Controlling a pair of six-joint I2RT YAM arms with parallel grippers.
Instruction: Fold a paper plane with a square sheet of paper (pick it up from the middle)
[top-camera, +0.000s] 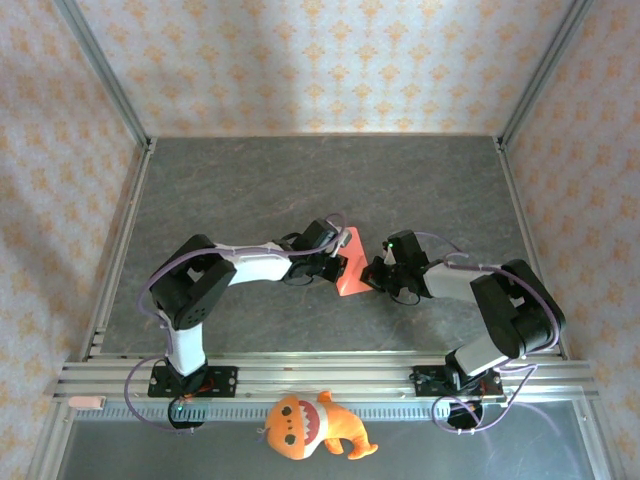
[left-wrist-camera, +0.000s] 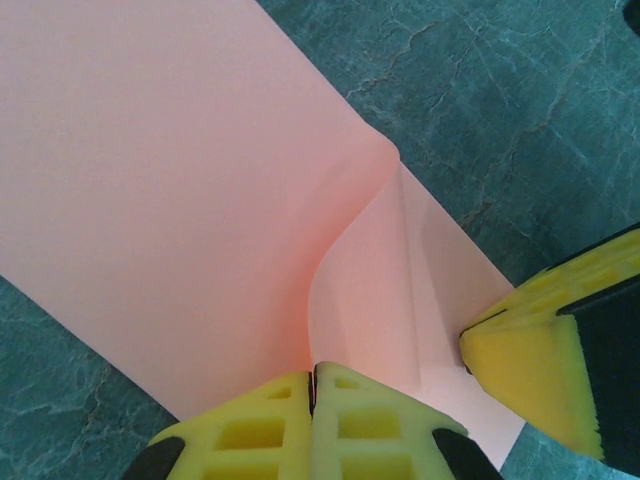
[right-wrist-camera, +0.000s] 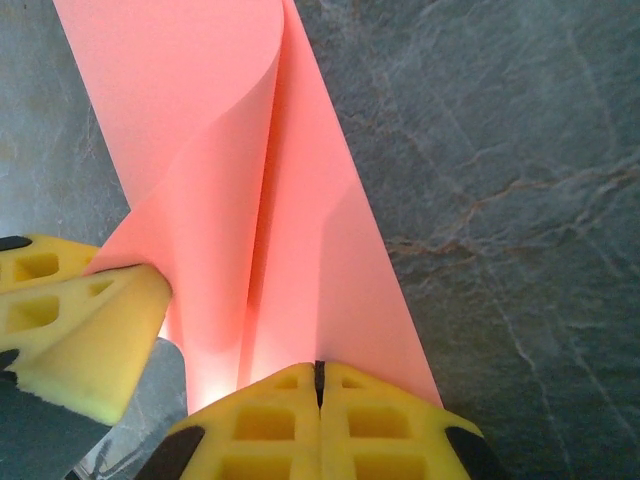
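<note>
The square sheet of paper (top-camera: 353, 264) is red-pink, partly folded and curled, and held up between both arms at the table's middle. My left gripper (top-camera: 337, 262) is shut on its left edge. In the left wrist view the yellow pads of the left gripper (left-wrist-camera: 313, 376) meet on the paper (left-wrist-camera: 180, 180), which bends up in a soft fold. My right gripper (top-camera: 373, 272) is shut on the opposite edge. In the right wrist view the right gripper (right-wrist-camera: 320, 370) pinches the paper (right-wrist-camera: 300, 230) just below a long lengthwise crease. Each wrist view shows the other gripper's yellow fingers (left-wrist-camera: 530, 370) (right-wrist-camera: 80, 320) beside the sheet.
An orange plush toy (top-camera: 312, 426) lies at the near edge between the arm bases. The dark stone-patterned table (top-camera: 300, 180) stretches behind the grippers, bounded by metal frame rails (top-camera: 120, 230) and patterned walls.
</note>
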